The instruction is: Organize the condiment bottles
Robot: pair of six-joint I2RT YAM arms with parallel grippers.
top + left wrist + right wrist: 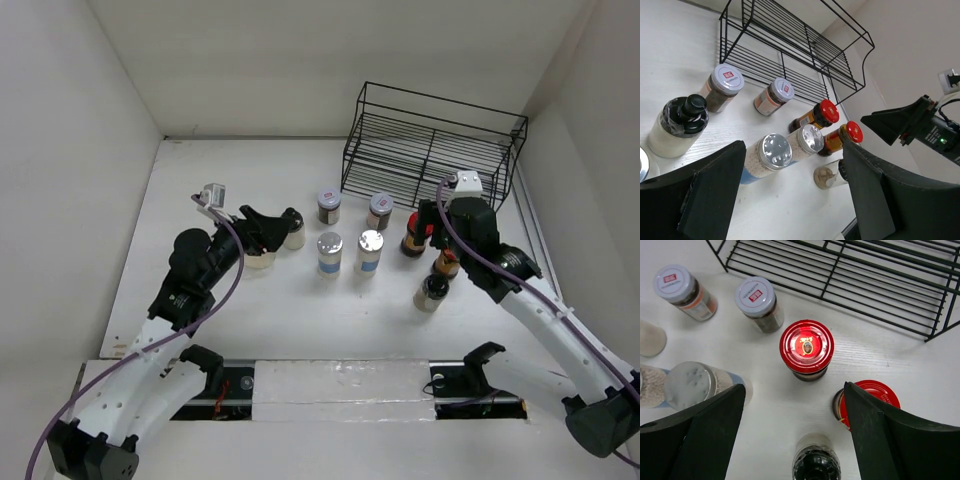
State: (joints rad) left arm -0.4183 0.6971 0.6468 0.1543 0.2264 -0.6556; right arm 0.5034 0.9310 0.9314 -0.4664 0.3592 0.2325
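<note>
From above, the condiment bottles (329, 252) stand loose on the desk (300, 320), on the near side of the wire rack (430, 150), which holds none, so sorting looks barely begun. The left tool (272, 226) hangs by the cream jars (262, 258), and the right tool (428, 222) by a red-capped bottle (413, 238).

Left wrist: the fingers are apart and grip nothing. The silver-lidded jars (774, 151) hold pale grains.

Right wrist: the fingers are apart, with the red-capped bottle just beyond them. It is probably the next pick.

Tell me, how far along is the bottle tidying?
Nothing looks done: the wire rack holds nothing, all condiment bottles stand on the table. Nothing is in hand: the right gripper hangs open by a red-capped bottle, the left gripper open beside a cream bottle. Every bottle remains.
</note>
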